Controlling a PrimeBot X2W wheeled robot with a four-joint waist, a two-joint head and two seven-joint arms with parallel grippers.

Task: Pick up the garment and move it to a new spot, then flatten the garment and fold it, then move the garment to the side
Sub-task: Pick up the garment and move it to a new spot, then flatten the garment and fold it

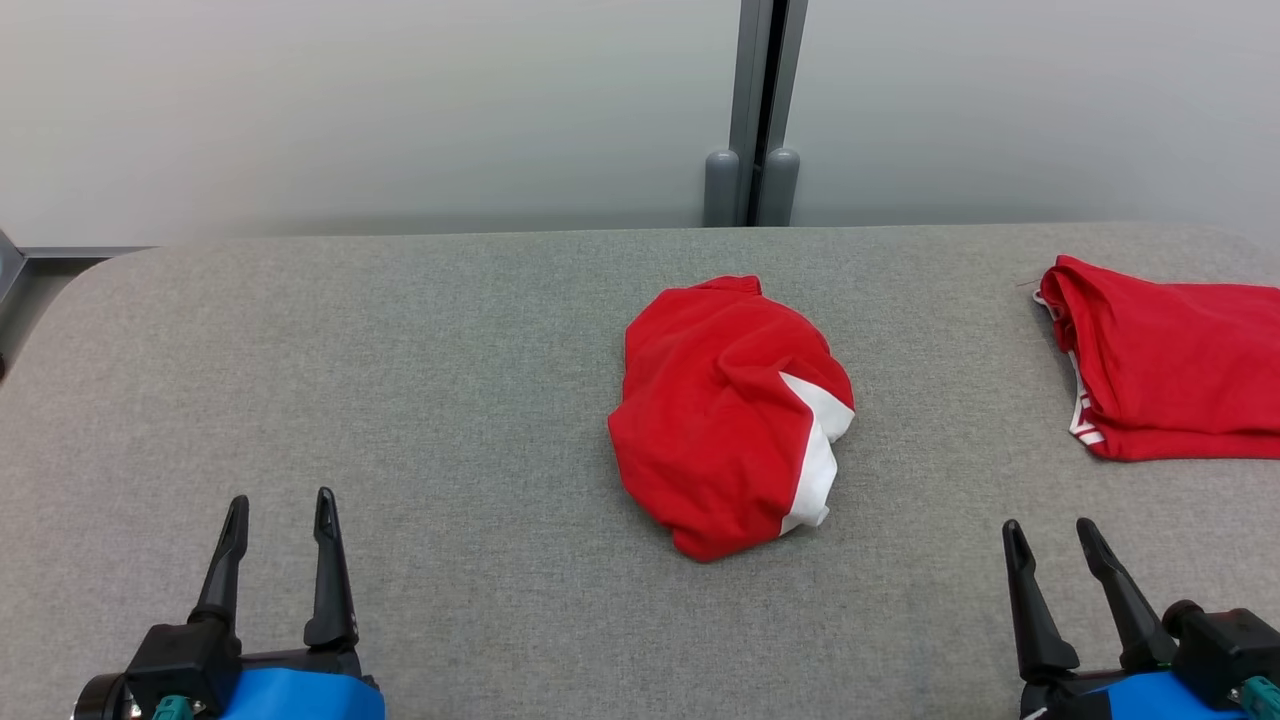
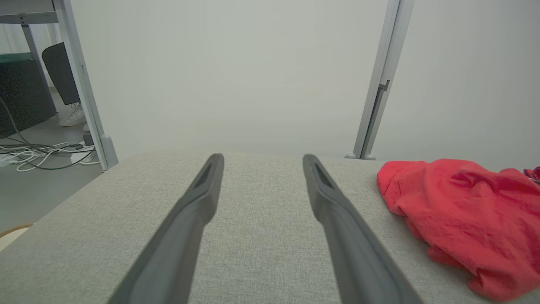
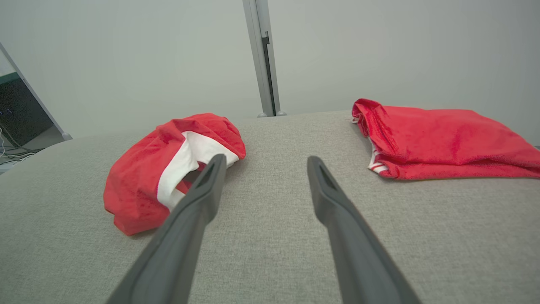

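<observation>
Progress on this job looks close to nil from where I sit. The garment point(image 1: 725, 410), red with a white panel, lies in a crumpled heap on the table point(image 1: 400, 400). It is ahead of both hands and roughly between them, off to the right of my left hand point(image 1: 281, 497) and to the left of my right hand point(image 1: 1048, 524). Neither hand touches it. Both have their fingers spread apart with nothing between them, low at my edge of the table. By my reading every step is left: lift and shift the heap, spread it flat, fold it, move it aside.

Ahead and to the right of my right hand lies a second red garment point(image 1: 1160, 370), folded flat, with striped trim along the edge nearest that hand. I take it for a finished piece. It fills that side, so I'd keep the heap well apart from it when spreading. The table ahead of my left hand is bare cloth and looks the easier ground.

Beyond the far edge stand a pale wall point(image 1: 350, 100) and a grey post point(image 1: 755, 110). Out past my left hand, cables point(image 2: 38, 154) lie on the floor point(image 2: 42, 185). None of that is in my way.
</observation>
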